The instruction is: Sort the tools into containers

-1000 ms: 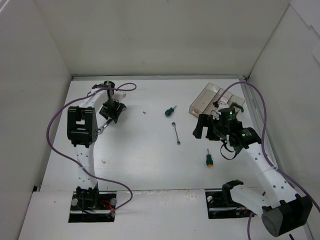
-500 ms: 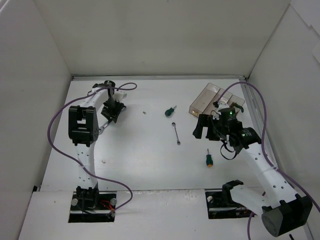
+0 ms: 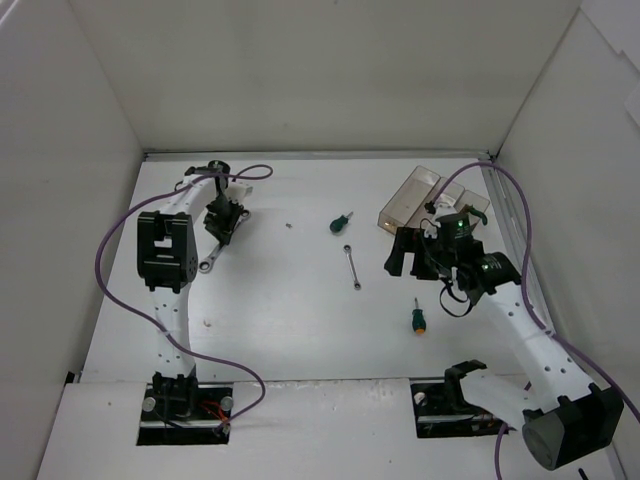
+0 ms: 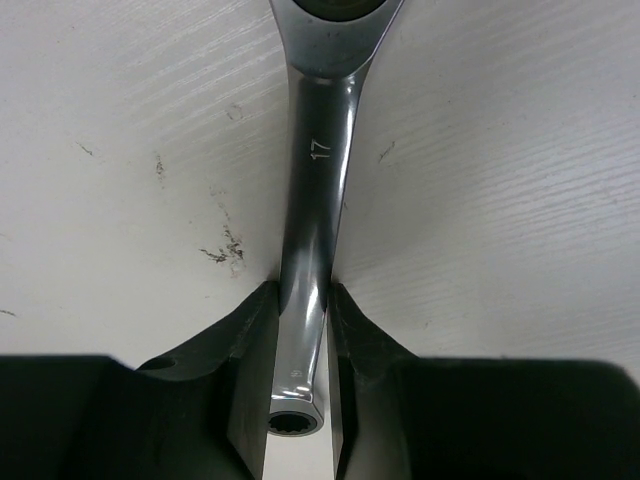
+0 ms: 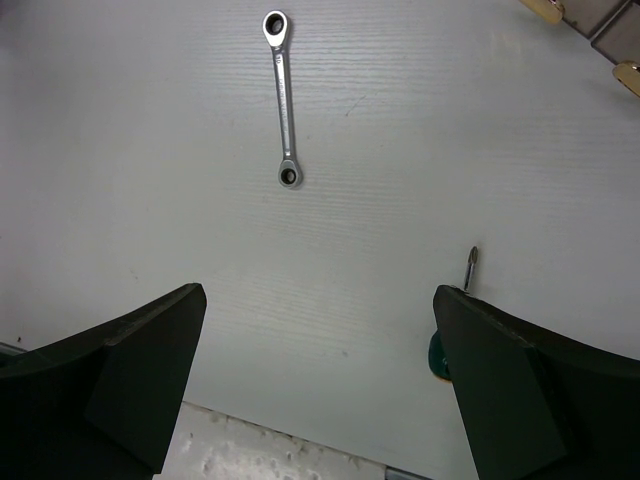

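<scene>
The left gripper (image 4: 303, 330) is clamping the shank of a silver wrench (image 4: 318, 170) at the ten-o'clock side of the table (image 3: 300, 310). The right gripper (image 5: 320, 390) is hanging wide open and holding nothing. In its wrist view the second wrench (image 5: 283, 100) is lying at twelve o'clock and a screwdriver (image 5: 468, 268) at four, while the containers (image 3: 410, 198) are sitting at the table's two o'clock.

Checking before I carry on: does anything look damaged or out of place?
Nothing serious: small dark scuffs mark the table beside the wrench clamped in the left gripper, and a tiny dark speck lies loose on it.
</scene>
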Controlling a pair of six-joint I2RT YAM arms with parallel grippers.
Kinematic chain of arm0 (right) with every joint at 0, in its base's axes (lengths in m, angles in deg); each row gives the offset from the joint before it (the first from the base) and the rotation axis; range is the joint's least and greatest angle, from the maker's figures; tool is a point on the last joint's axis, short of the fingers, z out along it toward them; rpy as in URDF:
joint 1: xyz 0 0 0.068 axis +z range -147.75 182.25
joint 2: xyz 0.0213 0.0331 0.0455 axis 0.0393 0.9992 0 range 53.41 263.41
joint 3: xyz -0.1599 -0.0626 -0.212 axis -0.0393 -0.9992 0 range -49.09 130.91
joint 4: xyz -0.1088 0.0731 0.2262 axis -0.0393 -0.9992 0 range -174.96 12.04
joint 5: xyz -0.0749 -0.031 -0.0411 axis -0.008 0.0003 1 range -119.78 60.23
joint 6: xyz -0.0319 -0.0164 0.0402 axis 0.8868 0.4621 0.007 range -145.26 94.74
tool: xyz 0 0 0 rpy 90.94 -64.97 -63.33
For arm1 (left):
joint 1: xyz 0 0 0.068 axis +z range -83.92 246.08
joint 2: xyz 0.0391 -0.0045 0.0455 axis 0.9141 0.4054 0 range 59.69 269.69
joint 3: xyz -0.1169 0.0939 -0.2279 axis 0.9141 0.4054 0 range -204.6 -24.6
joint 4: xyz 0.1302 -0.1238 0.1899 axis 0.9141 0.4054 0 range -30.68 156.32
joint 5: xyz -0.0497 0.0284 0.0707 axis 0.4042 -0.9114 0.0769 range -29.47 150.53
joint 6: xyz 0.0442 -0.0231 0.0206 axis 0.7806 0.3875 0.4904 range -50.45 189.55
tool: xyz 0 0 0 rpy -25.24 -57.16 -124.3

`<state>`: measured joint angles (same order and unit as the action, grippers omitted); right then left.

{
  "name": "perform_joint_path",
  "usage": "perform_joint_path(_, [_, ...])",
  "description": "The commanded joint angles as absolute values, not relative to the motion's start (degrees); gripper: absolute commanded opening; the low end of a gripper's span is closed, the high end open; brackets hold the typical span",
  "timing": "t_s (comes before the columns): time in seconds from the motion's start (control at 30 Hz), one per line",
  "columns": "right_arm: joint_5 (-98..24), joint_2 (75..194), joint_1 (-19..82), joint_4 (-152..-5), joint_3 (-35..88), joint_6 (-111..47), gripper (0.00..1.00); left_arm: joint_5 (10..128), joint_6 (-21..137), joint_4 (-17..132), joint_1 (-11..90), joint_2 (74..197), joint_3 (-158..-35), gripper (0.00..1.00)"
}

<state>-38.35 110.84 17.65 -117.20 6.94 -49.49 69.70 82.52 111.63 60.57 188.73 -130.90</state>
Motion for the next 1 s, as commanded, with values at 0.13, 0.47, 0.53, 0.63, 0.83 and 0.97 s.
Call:
perform_joint_path(0.13, [-39.88, 112.38, 17.98, -114.35, 11.03, -49.34, 0.98, 75.12, 75.18, 109.07, 60.72, 183.37, -128.40, 0.00])
perform_joint_path(0.47, [-41.11, 113.70, 18.77, -113.91, 12.70, -49.43, 0.98, 75.56, 71.75, 108.28, 58.17, 179.23, -128.14, 0.00])
perform_joint_path(0.53, [-40.85, 114.40, 19.04, -113.91, 13.22, -49.51, 0.98, 76.26, 70.70, 107.93, 58.17, 178.26, -127.87, 0.00])
perform_joint_path(0.63, [-40.94, 115.02, 19.56, -113.73, 13.93, -50.13, 0.98, 77.06, 70.69, 107.48, 57.65, 177.12, -127.78, 0.00])
perform_joint_path(0.83, [-40.67, 116.25, 21.67, -112.15, 14.63, -51.71, 0.98, 77.76, 68.23, 107.04, 55.89, 174.74, -127.69, 0.00])
perform_joint_path(0.97, [-41.29, 117.48, 23.52, -110.49, 15.16, -53.11, 0.97, 80.65, 66.48, 106.61, 54.67, 173.34, -127.87, 0.00])
